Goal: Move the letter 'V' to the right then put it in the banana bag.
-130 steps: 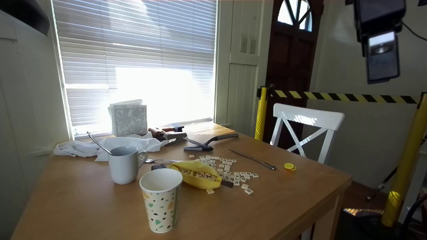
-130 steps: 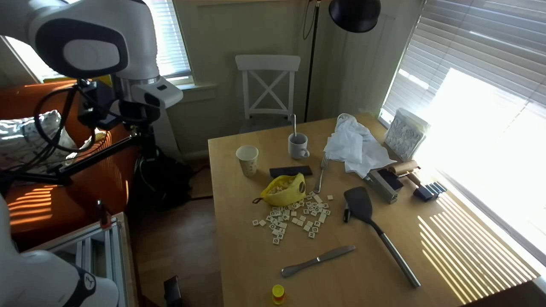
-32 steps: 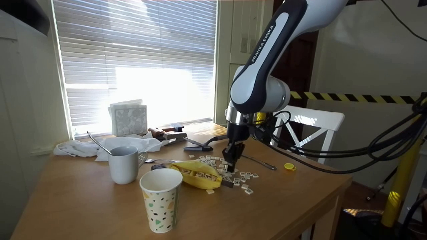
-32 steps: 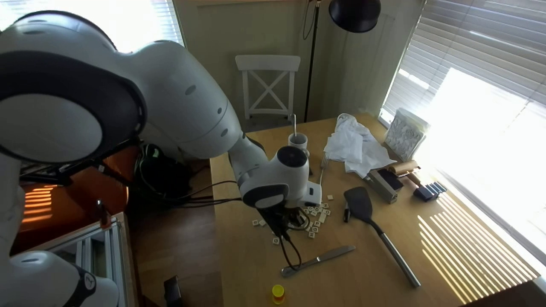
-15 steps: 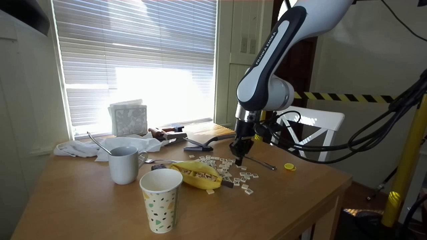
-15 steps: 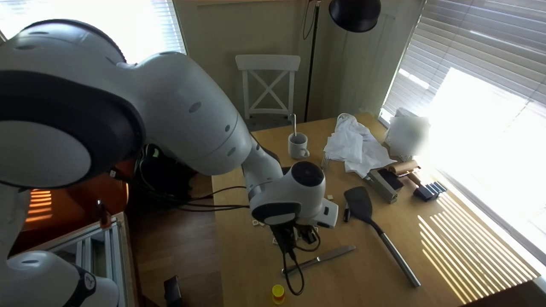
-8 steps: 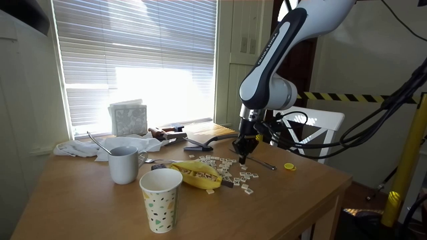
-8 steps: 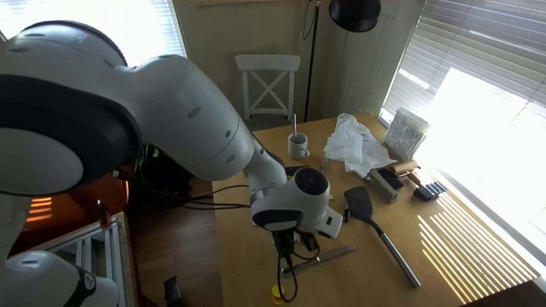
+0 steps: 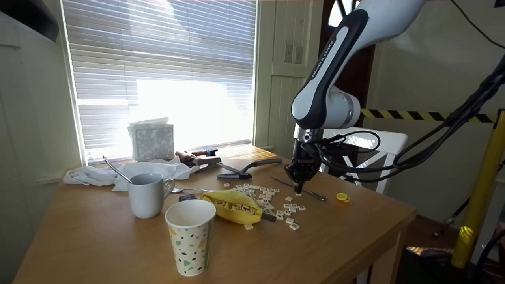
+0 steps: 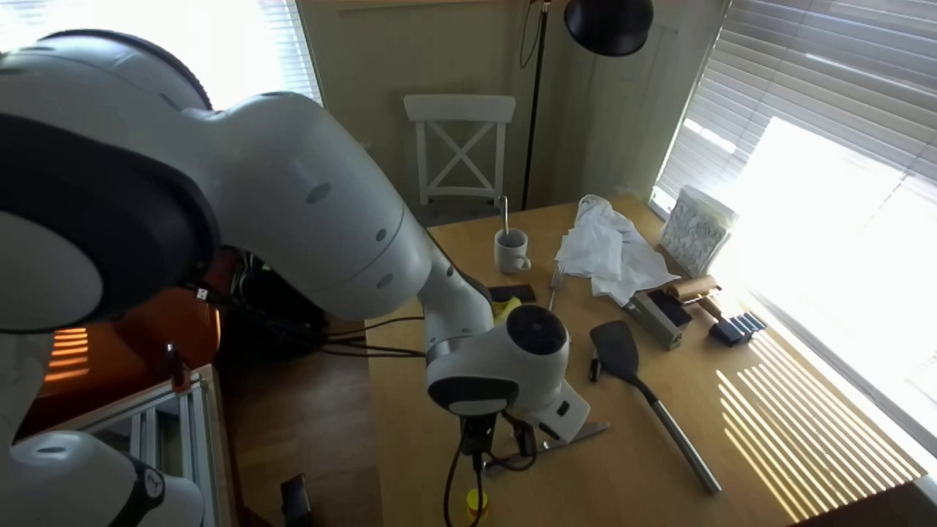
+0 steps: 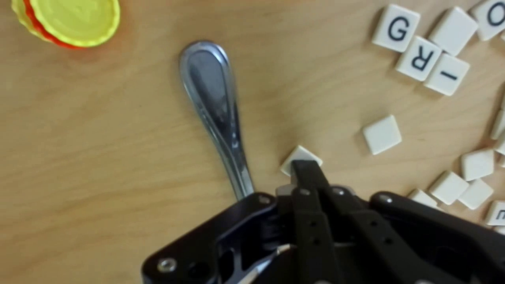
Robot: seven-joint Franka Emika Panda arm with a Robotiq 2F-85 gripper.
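Shifted rightward in an exterior view since half a second ago is the white-and-black robot arm [image 9: 315, 94], its black two-fingered gripper [image 9: 298, 189] clenched, with nothing seen held in it. Across the scattered cream letter tiles [image 9: 279, 215], over which the carry must pass, is set the open yellow banana-shaped soft bag [image 9: 230, 215], while further pushing is likely blocked by the long silver metal knife [image 11: 221, 112], laid just beside the gripper, roughly parallel. Partly covered by a fingertip [image 11: 309, 175] is one square cream tile [image 11: 298, 154], corner outward, judged to be the V though no letter can be read.
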